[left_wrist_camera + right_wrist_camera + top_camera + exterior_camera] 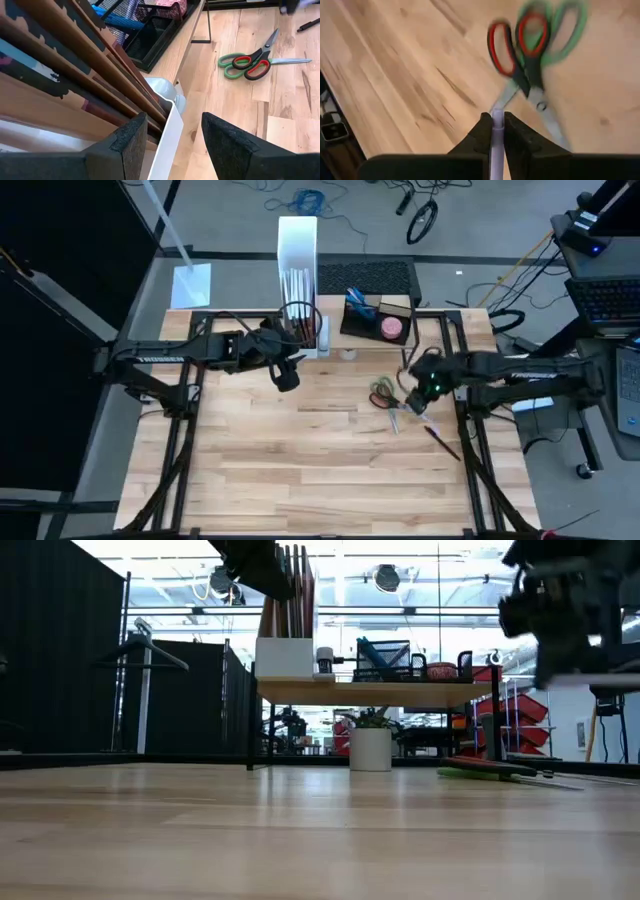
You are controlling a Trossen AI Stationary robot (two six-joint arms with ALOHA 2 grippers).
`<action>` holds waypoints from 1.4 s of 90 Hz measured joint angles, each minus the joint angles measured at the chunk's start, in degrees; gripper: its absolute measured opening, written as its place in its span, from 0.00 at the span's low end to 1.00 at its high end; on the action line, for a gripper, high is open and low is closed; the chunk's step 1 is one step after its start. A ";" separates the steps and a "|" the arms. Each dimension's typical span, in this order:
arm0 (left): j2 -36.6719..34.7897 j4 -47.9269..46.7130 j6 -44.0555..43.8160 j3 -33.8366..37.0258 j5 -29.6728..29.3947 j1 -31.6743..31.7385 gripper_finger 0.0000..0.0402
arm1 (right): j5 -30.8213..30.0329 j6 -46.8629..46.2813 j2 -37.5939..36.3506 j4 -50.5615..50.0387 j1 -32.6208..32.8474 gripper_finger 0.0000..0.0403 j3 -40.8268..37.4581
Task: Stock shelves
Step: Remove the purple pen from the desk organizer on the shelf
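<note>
Holding a thin pale pen-like stick [497, 131] clamped between its jaws, your right gripper [418, 402] hovers at the right of centre in the high view, just above two pairs of scissors [383, 394], one red-handled and one green-handled, lying on the table [300, 470]. From there the shelves [470, 320], the low riser with a light-wood top, lie up-frame toward the far edge of the table, their long axis running left to right across the picture. So I judge the coming move is a carry away from you and up onto that top, and the right arm is the nearer one to its free right end. A dark pen [441, 442] lies on the table at lower right of the gripper. Farther back, your left gripper [287, 374] sits at the riser's left end, jaws apart and holding nothing, beside the white file box [298, 240] of boards. The black organizer tray [375, 315] stands on the top, a small white jar [324, 660] beside the box. The low view best shows the riser's black legs and the gap beneath; only the right wrist view shows the grip itself.
</note>
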State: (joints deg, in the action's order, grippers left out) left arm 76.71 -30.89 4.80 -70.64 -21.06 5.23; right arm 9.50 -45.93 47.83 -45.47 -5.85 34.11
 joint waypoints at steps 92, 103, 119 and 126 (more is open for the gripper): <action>0.00 -0.14 0.50 0.01 0.00 -0.01 0.44 | -19.22 -30.03 25.12 2.23 33.33 0.05 -4.66; 0.00 -0.14 0.50 0.01 0.00 -0.02 0.44 | -20.45 -33.85 26.50 1.90 34.51 0.09 -4.63; 0.00 -0.13 0.20 0.01 0.00 0.00 0.44 | -19.68 -34.21 25.88 1.21 34.45 0.21 -4.33; 0.00 -0.10 0.17 0.01 0.00 -0.01 0.44 | -18.43 -32.73 24.95 -0.92 33.89 0.27 -2.98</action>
State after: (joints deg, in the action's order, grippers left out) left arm 76.71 -30.98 4.97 -70.63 -21.06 5.22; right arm -8.93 -78.66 72.78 -46.39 28.04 31.13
